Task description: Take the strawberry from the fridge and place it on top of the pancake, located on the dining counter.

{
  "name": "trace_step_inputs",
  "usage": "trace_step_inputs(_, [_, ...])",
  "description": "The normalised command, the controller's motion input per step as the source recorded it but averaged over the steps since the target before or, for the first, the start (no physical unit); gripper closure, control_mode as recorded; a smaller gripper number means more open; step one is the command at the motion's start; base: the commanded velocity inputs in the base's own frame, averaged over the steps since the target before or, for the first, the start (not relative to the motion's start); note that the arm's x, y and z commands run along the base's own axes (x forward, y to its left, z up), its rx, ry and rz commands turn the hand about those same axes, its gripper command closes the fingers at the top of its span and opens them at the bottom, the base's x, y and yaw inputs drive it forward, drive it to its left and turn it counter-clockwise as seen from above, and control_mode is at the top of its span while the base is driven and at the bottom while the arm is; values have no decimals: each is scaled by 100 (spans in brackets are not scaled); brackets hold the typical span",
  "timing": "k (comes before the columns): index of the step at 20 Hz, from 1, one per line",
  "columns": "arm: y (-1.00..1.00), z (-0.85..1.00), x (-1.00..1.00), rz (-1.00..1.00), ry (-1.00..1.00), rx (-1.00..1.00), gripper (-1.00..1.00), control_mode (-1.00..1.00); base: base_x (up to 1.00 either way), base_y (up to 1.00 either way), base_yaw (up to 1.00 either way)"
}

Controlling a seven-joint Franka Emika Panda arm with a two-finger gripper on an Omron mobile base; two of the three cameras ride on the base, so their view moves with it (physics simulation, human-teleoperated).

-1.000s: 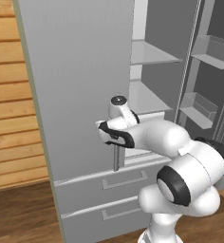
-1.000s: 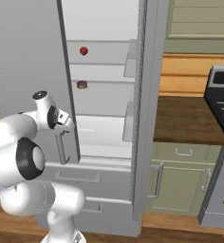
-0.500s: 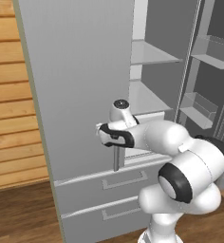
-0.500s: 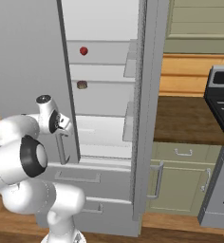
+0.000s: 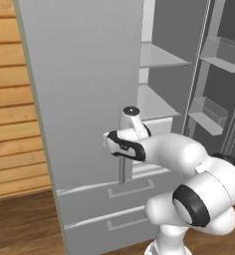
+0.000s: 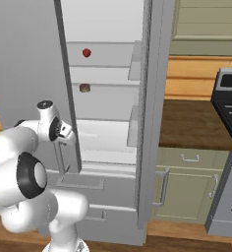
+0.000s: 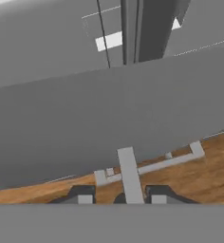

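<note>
The fridge [image 5: 84, 89] stands with its right upper door swung wide and the left one just starting to open, showing its white shelves. The strawberry [image 6: 86, 52] rests on an upper shelf, far above and beyond my hand. My gripper [image 5: 120, 152] [image 6: 64, 138] [image 7: 119, 195] is at the left door's vertical bar handle [image 7: 129, 173]. The bar runs between the two fingertips [image 7: 83, 195] with a little room on either side, so the gripper reads as open around it. The pancake and the dining counter are out of view.
A small squat brown item [image 6: 84, 88] lies on the shelf under the strawberry. Two drawers [image 5: 114, 209] sit below the doors. To the right are green-grey cabinets [image 6: 187, 182] under a dark worktop, and a stove [image 6: 231, 118]. A wooden wall [image 5: 10, 124] is on the left.
My hand has moved back slightly together with the left door's handle. The door has opened a little further; the items on the shelves look unchanged.
</note>
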Motion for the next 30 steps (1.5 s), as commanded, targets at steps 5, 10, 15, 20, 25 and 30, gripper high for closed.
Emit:
trace_step_inputs(5, [44,0,-60,-13,13,-2,100,-100,0,0,0])
trace_step_inputs(10, [58,0,-78,-28,0,-7,100,-100,0,0,0])
trace_step_inputs(15, [73,-21,-97,-37,-1,-15,100,-100,0,0,0])
trace_step_inputs(20, [62,-8,-31,-21,-15,-41,100,-100,0,0,0])
trace_step_inputs(25, [83,1,-19,1,-18,-41,-100,-100,0,0,0])
trace_step_inputs(30, [48,0,-42,-16,1,-15,-100,-100,0,0,0])
